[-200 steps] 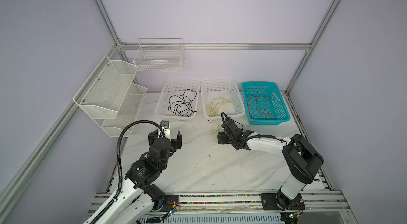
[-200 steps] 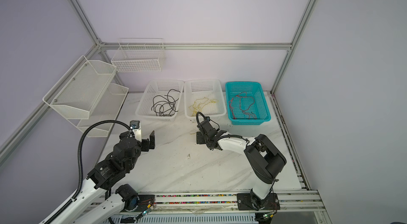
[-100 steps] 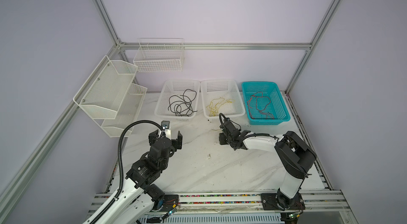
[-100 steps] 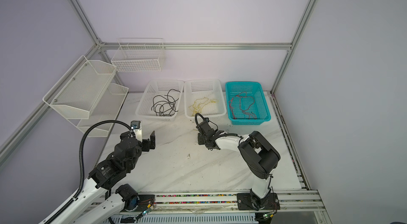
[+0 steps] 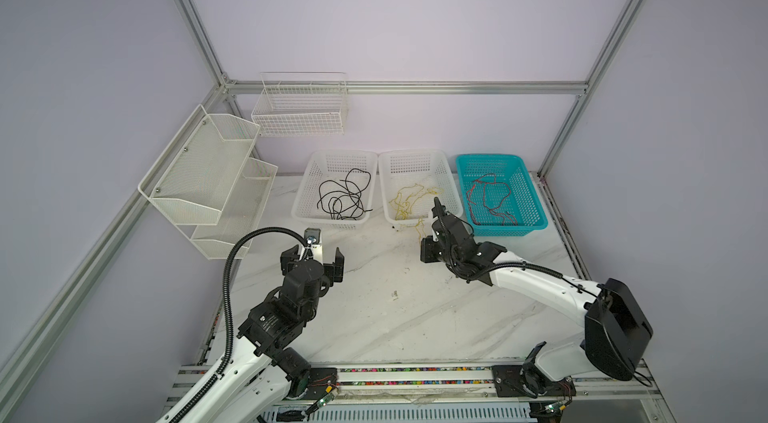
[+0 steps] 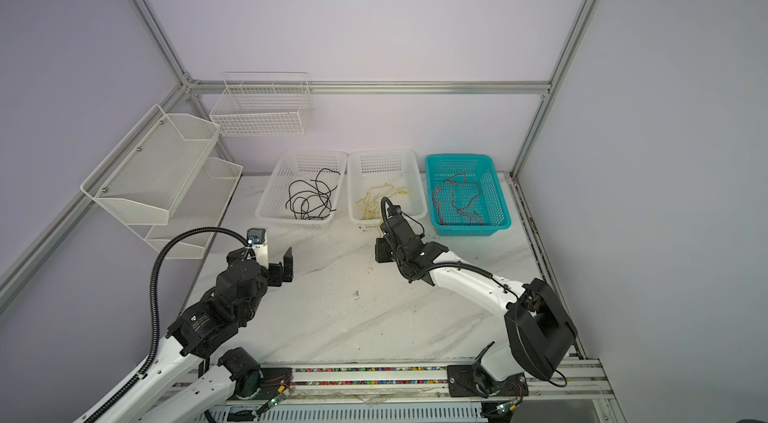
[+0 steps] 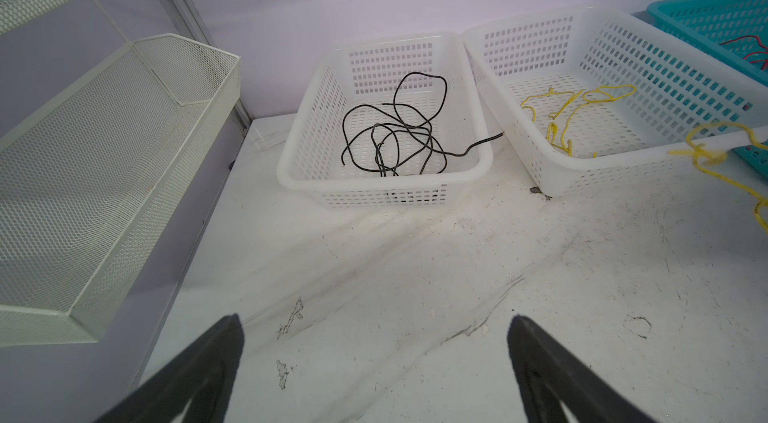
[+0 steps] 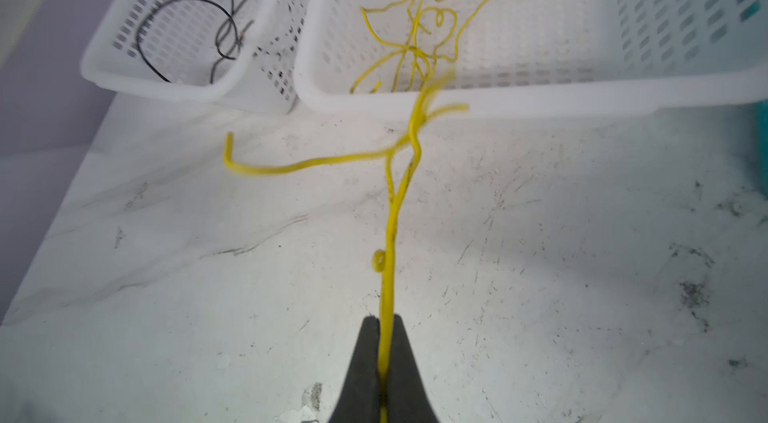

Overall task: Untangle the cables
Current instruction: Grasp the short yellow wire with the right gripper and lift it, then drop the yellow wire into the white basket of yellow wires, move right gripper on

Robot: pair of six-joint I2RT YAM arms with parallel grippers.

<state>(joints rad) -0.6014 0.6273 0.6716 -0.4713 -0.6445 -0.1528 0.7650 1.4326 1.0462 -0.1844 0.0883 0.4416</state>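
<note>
My left gripper [image 7: 374,321] hangs wide open over the table. The black cable [image 5: 343,196] is in its white basket [image 5: 328,220]. My right gripper [image 8: 384,323] pinches the yellow cable [image 8: 390,234], which trails over the middle basket's rim [image 8: 540,100]. The red cable [image 5: 490,200] is in the teal basket [image 5: 536,209]. Next, I reckon: lift that tail clear and drop it inside.

We see a black cable [image 7: 392,132], a yellow cable [image 8: 390,234] and a red cable [image 5: 489,200]. The white baskets [image 5: 332,220] and teal basket [image 5: 511,229] are perforated; the table [image 5: 374,317] is white, grey-veined.
</note>
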